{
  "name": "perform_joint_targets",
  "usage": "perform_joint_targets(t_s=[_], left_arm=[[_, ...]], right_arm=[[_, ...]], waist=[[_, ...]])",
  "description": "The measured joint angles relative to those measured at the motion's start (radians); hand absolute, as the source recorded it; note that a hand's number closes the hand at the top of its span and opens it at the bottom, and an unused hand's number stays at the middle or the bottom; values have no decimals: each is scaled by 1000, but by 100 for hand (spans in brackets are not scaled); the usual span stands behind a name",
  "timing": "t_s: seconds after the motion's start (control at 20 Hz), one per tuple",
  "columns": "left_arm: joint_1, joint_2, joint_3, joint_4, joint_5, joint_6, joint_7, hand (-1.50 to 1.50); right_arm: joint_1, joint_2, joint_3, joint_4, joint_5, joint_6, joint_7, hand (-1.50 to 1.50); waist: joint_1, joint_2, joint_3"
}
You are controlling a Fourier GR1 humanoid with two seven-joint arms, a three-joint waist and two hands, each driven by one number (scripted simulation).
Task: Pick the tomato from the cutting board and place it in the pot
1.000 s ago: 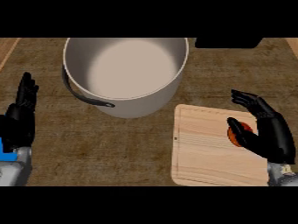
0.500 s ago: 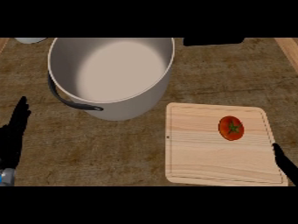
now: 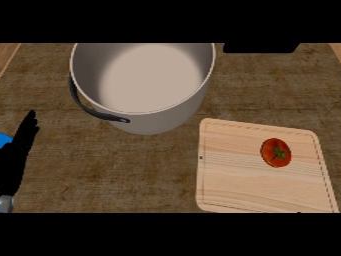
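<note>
Tomato [image 3: 276,152]: lies on the board [image 3: 258,190], in its upper right part, stalk end facing up; nothing touches it.
Pot [image 3: 143,80]: stands up and left of the board, just beside its corner, mouth open.
Left hand [image 3: 9,162]: rests at the view's left edge, fingers straight and released, holding nothing.
Right hand: shows nowhere in view; its state cannot be told.
Key relation: the tomato lies well to the right of the left hand, with the pot between and above; it sits on the robot's right side.
Long axis: none to speak of; the tomato is roundish, so approach angle matters little.
Judgement: the right hand is likely the nearer one; the pick is not yet begun.
Risk: a round tomato may roll on the board when touched.
</note>
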Motion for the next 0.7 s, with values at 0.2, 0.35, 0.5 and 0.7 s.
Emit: perform_joint_targets(t_s=[0.2,0.35,0.5,0.7], left_arm=[[-7,7,1,-12,-1,-17,9,0],[-12,3,-4,-20,-3,-21,14,0],[-31,9,-2,-22,-2,-31,25,0],[-56,-1,-7,-3,-7,-36,33,0]], right_arm=[[-10,-50,-21,-87,116,146,232,-150],[-27,-108,-28,-132,160,298,396,-150],[-72,-143,-9,-151,192,451,564,-150],[-188,-193,10,-195,162,673,792,-150]], waist=[[20,5,-1],[32,8,-2],[42,11,-1],[46,10,0]])
